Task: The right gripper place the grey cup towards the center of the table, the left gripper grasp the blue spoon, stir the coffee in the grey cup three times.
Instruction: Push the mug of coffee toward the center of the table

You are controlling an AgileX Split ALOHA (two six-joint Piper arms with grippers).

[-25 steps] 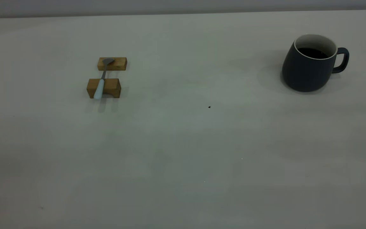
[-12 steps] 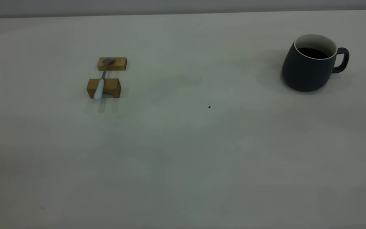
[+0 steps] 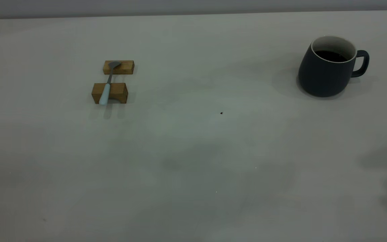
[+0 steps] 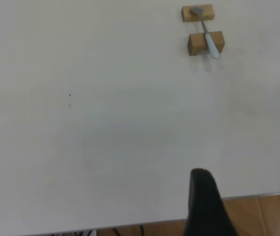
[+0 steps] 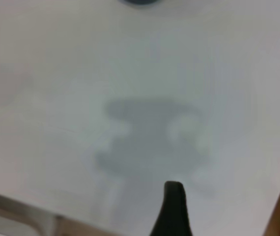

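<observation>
Your grey cup [image 3: 326, 72] stands upright on the surface [image 3: 193, 151], coffee [image 3: 330, 55] inside; the blue spoon [image 3: 107, 84] bridges two wooden blocks [image 3: 110, 93]. Finger states: cannot tell.

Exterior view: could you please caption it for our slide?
Pale-blue-handled metal spoon bridges two wooden blocks; dark slate-grey mug holds coffee.

1. The left claw [image 4: 206, 204] shows only one dark finger in its own wrist view, held above the near edge of the surface [image 4: 105, 147].
2. The right claw [image 5: 172, 209] likewise shows one dark finger, raised over the surface.
3. Neither arm appears in the exterior view.
</observation>
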